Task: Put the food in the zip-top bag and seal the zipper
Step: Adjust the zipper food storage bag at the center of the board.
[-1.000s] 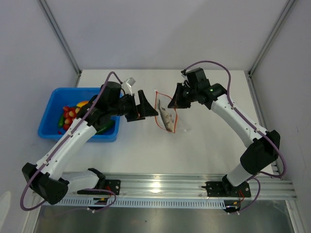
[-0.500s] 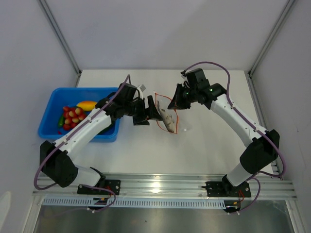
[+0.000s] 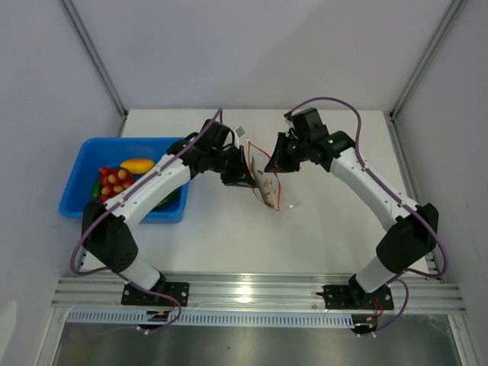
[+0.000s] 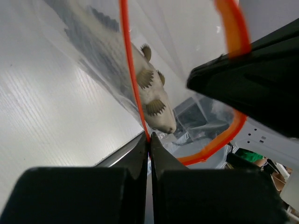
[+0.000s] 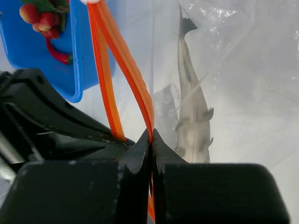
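The left gripper [image 4: 149, 142] has its two fingers pressed tight together on one side of the orange zipper [image 5: 126, 60], and the right gripper [image 5: 152, 139] pinches the other side the same way. The clear zip-top bag [image 3: 268, 192] is held between them over the middle of the white table [image 3: 320, 229], with a pale toy fish [image 5: 192, 116] inside. The food [image 3: 116, 178] sits in the blue tray [image 3: 76, 169], off to the left.

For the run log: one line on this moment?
left gripper shut on zipper | right gripper shut on zipper | zip-top bag: fish inside | food in blue tray
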You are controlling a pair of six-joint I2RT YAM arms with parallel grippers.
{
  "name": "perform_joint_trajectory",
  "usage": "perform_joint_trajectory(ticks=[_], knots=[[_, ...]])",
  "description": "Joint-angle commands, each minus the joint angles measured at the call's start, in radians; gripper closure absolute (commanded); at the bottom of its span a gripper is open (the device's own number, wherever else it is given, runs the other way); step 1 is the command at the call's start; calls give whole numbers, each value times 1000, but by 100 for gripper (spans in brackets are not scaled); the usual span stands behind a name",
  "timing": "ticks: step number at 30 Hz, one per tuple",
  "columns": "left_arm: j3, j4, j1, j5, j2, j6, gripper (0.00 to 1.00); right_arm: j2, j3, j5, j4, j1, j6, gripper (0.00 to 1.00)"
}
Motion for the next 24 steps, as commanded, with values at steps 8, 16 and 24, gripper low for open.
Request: perform_joint_trajectory(ticks=[8, 16, 24], knots=[[366, -199, -28, 101, 11, 17, 99, -69, 155, 207, -137, -11, -221, 100], [339, -219, -36, 161, 77, 17, 100, -104, 48, 150, -128, -48, -228, 100], [356, -193, -55, 115, 52, 27, 99, -127, 169, 195, -177, -42, -255, 100]])
